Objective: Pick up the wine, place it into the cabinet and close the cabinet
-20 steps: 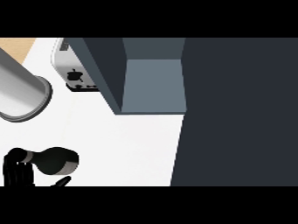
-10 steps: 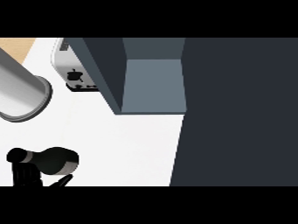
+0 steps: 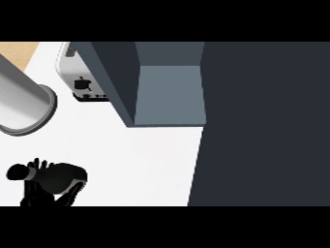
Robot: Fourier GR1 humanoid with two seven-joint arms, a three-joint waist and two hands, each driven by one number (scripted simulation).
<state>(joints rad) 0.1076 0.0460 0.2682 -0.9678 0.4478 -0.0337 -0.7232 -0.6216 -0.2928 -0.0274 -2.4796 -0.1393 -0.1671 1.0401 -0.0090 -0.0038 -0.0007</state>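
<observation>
Fingers (image 3: 37, 167) of the black left hand (image 3: 42, 196) curled around the dark glass wine bottle (image 3: 53, 177) at the lower left of the white counter (image 3: 139, 160). Beyond, the grey forearm (image 3: 10, 97) crossed the upper left. Farther back stood the open grey-blue cabinet (image 3: 167, 92), with a silver toaster (image 3: 82, 82) beside it.

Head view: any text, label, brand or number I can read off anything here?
No readable words or numbers.
Toaster: a small dark mark on its side, not legible as text.
Wine bottle in the left hand: no label shows.
Cabinet: no markings.
</observation>
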